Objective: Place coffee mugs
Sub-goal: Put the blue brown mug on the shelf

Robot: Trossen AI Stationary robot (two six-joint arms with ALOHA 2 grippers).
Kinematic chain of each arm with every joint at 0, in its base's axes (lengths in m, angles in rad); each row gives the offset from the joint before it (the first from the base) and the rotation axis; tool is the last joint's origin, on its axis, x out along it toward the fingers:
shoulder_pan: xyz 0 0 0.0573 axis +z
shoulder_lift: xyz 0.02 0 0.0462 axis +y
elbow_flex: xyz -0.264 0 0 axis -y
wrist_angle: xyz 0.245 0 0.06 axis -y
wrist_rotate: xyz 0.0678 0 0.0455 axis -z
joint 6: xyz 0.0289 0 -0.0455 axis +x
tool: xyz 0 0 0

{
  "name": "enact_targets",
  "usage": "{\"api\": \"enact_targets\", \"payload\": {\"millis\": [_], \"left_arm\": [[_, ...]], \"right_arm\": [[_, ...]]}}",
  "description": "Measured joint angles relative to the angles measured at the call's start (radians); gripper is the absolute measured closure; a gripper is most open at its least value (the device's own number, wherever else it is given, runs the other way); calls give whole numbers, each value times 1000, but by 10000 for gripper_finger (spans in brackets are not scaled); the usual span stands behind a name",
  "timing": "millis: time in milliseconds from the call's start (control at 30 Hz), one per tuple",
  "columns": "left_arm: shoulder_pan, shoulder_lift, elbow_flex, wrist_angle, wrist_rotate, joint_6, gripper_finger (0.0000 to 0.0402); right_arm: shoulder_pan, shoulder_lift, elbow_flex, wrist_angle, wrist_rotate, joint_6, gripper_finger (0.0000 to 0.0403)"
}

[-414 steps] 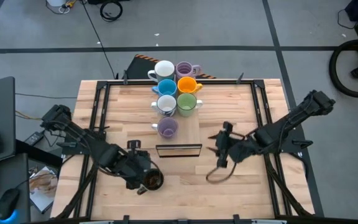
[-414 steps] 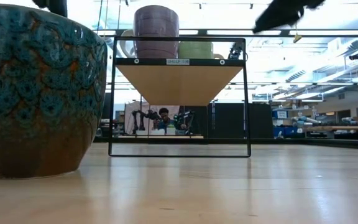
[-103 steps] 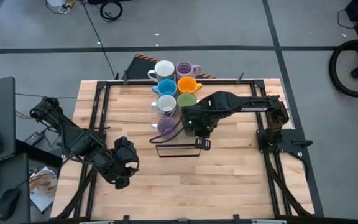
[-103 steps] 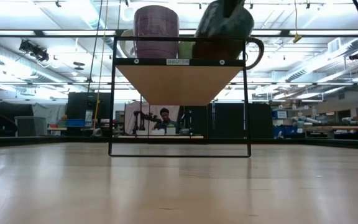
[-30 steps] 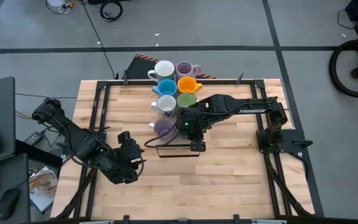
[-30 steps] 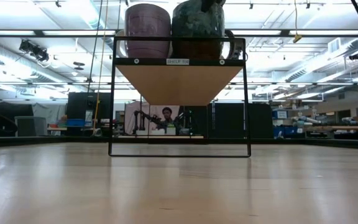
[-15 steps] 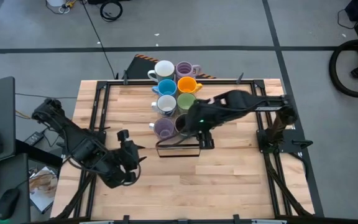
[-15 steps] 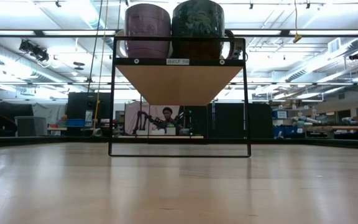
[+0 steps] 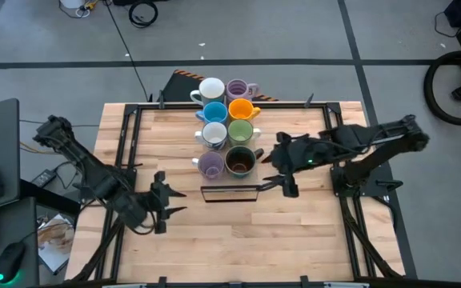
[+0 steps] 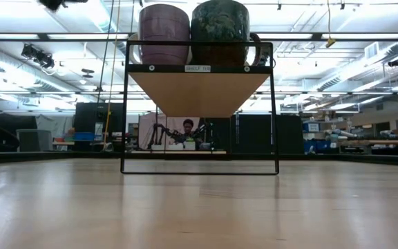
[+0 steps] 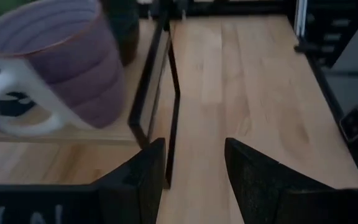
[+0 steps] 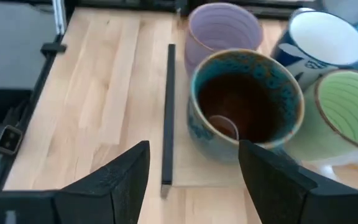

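Eight mugs stand on their bases in two rows on a raised wooden shelf (image 9: pixel 230 190). The dark olive mug (image 9: pixel 240 162) with a brown inside is at the near end, beside a lilac mug (image 9: pixel 211 165). Behind them stand a white mug (image 9: pixel 214 134) and a green mug (image 9: pixel 240 131), then the blue (image 9: pixel 214 112), orange (image 9: pixel 241 109), white and lilac ones. My right gripper (image 9: pixel 274 173) is open, just right of the olive mug (image 12: pixel 247 106) and clear of it. My left gripper (image 9: pixel 169 202) is open, high over the table's near left part, facing the lilac mug (image 11: pixel 61 68).
The shelf's black wire frame (image 10: pixel 199 90) lifts its board above the table, with the lilac mug (image 10: pixel 163 34) and olive mug (image 10: pixel 220 33) at its near edge. Black rails (image 9: pixel 122 160) run along the table's sides. Bare wood lies near and right of the shelf.
My right gripper, which was over the dark olive mug a second ago, has drawn back from it toward the table's right edge. The mug stays standing on the shelf beside the lilac mug. My left arm has risen a little.
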Motion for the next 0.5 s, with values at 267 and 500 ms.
{"api": "enact_targets", "payload": {"millis": [267,500], "left_arm": [[103,-189,-260,254,9,91,230],[182,-286,-336,284,92,158,230]], "right_arm": [[-82,-236,-405,302,34,-45,153],[-257,-365,-616,515,-107,-120,153]]}}
